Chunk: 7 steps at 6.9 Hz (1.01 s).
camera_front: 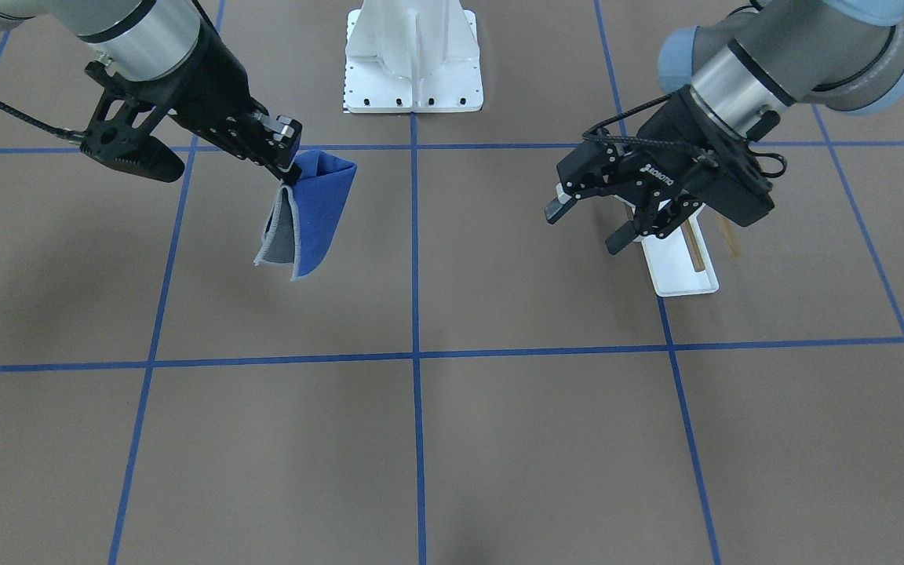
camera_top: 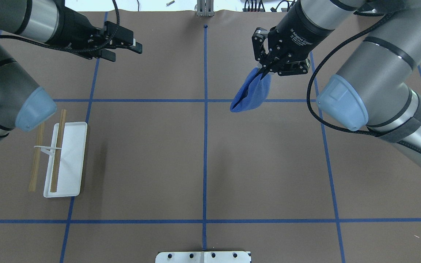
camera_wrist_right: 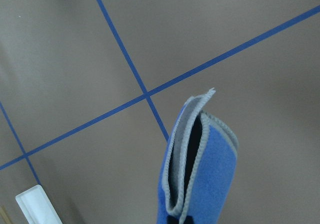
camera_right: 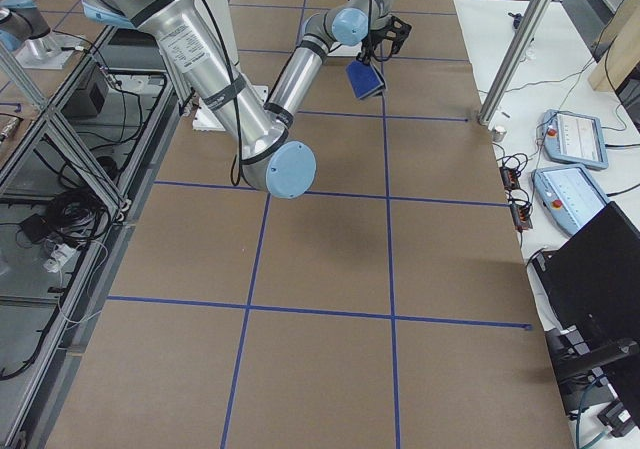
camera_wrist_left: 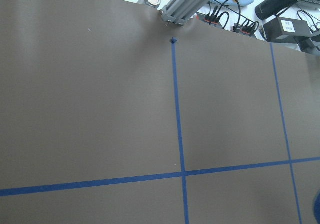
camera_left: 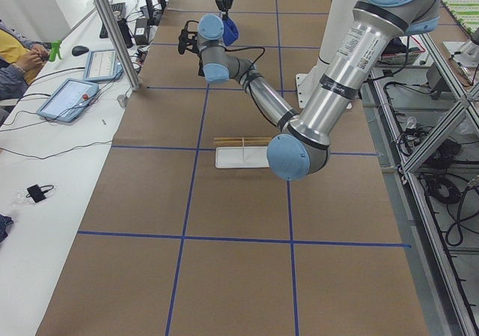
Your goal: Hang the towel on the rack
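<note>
Towel (camera_wrist_right: 210, 174) aloft, rack (camera_top: 73, 164) bare.
Right jaws pinch its top edge, the cloth dangling folded above the counter (camera_front: 452, 439). Left jaws hang spread, empty. The rack stands well apart, so carry and drape look yet to come.

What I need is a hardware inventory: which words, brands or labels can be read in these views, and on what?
"ROBOTIQ": body of the left gripper, upside down in the front-facing view.
"2F Adaptive Gripper": body of the right gripper, overhead view, barely legible.
Lettering on the left arm, left side view: too small to read.
Tablet screens: too blurred.
The towel and the rack: no text.
</note>
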Each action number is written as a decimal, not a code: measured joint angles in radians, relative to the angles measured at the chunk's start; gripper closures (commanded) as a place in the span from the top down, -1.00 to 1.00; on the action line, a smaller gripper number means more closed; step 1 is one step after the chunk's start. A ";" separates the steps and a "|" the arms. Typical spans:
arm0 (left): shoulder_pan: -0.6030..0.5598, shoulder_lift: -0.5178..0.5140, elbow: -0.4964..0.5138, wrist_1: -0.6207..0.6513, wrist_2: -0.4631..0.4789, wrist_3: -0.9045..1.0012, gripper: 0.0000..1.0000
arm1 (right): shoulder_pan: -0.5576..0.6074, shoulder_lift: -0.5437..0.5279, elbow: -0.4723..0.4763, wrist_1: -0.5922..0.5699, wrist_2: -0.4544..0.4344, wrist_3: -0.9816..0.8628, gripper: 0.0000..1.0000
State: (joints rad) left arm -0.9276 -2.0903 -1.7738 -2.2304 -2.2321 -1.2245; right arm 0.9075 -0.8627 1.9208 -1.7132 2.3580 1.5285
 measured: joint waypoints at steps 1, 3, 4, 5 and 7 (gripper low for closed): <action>0.041 -0.005 -0.004 -0.033 0.031 -0.024 0.96 | -0.008 0.020 -0.009 0.016 -0.002 0.040 -1.00; 0.109 -0.018 -0.007 -0.085 0.094 -0.084 0.95 | -0.018 0.066 -0.042 0.031 -0.005 0.080 -1.00; 0.128 -0.021 -0.009 -0.106 0.105 -0.092 0.95 | -0.023 0.088 -0.070 0.057 -0.005 0.103 -1.00; 0.143 -0.024 -0.011 -0.125 0.110 -0.095 0.93 | -0.030 0.108 -0.112 0.117 -0.012 0.145 -1.00; 0.158 -0.030 -0.010 -0.147 0.114 -0.096 0.82 | -0.051 0.136 -0.167 0.194 -0.035 0.203 -1.00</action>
State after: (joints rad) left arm -0.7697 -2.1200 -1.7840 -2.3771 -2.1177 -1.3203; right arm 0.8567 -0.7267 1.7534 -1.5188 2.3226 1.7318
